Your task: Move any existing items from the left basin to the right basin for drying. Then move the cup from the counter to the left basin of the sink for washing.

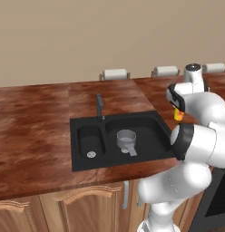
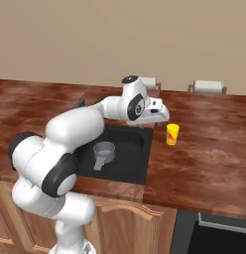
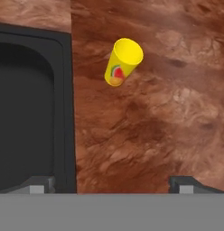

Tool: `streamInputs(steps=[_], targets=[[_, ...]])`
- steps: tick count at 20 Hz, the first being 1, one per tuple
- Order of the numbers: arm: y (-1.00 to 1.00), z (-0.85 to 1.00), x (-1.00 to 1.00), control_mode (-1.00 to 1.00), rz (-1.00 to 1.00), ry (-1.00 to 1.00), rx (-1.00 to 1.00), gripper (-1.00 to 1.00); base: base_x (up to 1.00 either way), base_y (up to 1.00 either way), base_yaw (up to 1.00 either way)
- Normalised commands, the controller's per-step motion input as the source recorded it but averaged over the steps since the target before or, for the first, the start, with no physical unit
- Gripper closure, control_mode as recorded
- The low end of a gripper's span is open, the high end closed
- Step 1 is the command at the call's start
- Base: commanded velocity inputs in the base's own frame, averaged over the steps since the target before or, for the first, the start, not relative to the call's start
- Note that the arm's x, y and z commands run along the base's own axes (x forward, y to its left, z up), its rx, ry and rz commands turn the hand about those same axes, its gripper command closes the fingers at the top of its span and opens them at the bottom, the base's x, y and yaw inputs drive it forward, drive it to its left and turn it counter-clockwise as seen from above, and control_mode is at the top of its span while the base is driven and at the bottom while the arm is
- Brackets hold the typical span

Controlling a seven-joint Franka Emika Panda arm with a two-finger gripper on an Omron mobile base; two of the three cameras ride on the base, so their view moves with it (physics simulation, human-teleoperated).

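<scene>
A simulated kitchen, with a matte black two-basin sink [image 1: 119, 138] set into a glossy reddish-brown counter [image 1: 37, 122]. Everything here is placed relative to that sink.

The left basin [image 1: 90, 141], the narrow one with a round silver drain, holds nothing. A grey saucepan [image 1: 126, 138] sits upright in the wider right basin [image 1: 146, 131], its short handle pointing toward the counter's front edge. That suggests the first half of the job, clearing the narrow basin so its contents can dry, is done.

The cup [image 2: 172, 134], small and yellow with an orange-red mark on its side, stands upright on the counter just beyond the sink's right rim, apart from it and untouched.

The white arm reaches over the sink's right side, and its gripper [image 3: 111, 182] hangs above the counter near the right rim, short of the cup and holding nothing. From the hand camera, its two fingertips [image 3: 39, 184] sit far apart, so the hand is spread wide, probably set to straddle the cup. How high it hovers above the counter is hard to judge from these angles.

A dark upright faucet [image 1: 100, 106] stands at the sink's back edge, between the basins.
</scene>
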Motion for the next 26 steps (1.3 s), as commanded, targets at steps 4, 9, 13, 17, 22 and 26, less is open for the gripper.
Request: streamInputs(steps=[4,9,13,17,22,26], targets=[[-0.06,-0.25,0.26,-1.0,0.0,0.0,-0.04,-1.0,0.0,0.0,0.0],[-0.15,-0.14,0.28,-1.0,0.0,0.0,-0.06,-1.0,0.0,0.0,0.0],[-0.23,-0.17,0.26,-1.0,0.0,0.0,-0.02,-1.0,0.0,0.0,0.0],[-0.2,-0.26,0.25,-1.0,0.0,0.0,0.0,-1.0,0.0,0.0,0.0],[-0.12,-0.2,0.34,-1.0,0.0,0.0,0.0,-1.0,0.0,0.0,0.0],[-0.03,-0.04,0.34,-1.0,0.0,0.0,0.0,-1.0,0.0,0.0,0.0]])
